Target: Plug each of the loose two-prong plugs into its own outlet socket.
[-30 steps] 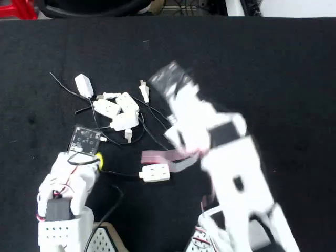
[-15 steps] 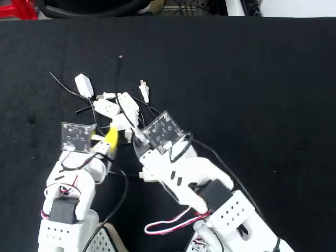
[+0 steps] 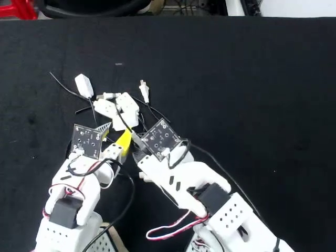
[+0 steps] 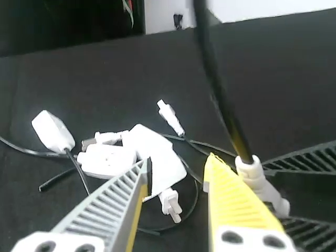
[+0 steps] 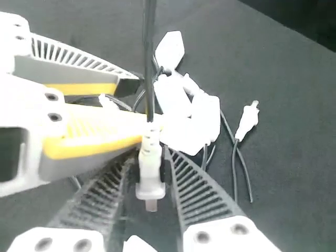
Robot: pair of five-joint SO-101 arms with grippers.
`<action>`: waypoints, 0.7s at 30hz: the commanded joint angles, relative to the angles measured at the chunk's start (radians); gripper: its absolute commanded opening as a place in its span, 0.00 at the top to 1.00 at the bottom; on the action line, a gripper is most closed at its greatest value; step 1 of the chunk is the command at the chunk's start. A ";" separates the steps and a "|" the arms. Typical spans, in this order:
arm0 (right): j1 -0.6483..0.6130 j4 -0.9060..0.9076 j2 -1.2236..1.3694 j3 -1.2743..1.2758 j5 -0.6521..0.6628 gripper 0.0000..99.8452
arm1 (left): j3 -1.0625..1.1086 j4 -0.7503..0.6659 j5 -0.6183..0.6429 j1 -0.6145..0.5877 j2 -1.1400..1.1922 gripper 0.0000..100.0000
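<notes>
A white two-prong plug (image 5: 149, 176) on a black cord stands upright between the ribbed grey fingers of my right gripper (image 5: 149, 157), which is shut on it. In the high view that gripper (image 3: 135, 143) sits just in front of the pile of white outlet sockets (image 3: 118, 107). My left gripper (image 4: 177, 161) is open beside it, its yellow finger (image 4: 228, 202) touching or nearly touching the held plug (image 4: 260, 181). Beyond lie the sockets (image 4: 152, 157), a loose plug (image 4: 170, 118) and another plug (image 4: 170, 202).
A white adapter block (image 3: 84, 85) with a black cord lies at the pile's far left. A loose plug (image 3: 143, 90) lies to the pile's right. Thin black cords loop around the pile. The black table (image 3: 252, 84) stretches bare to the right and back.
My right arm moved left to the pile's near edge and now holds a plug. My left gripper moved forward and to the right, up against it.
</notes>
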 commanded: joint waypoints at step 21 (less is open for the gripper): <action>0.012 0.041 0.008 0.008 -0.014 0.99 | -0.090 0.091 -0.189 0.061 -0.012 0.81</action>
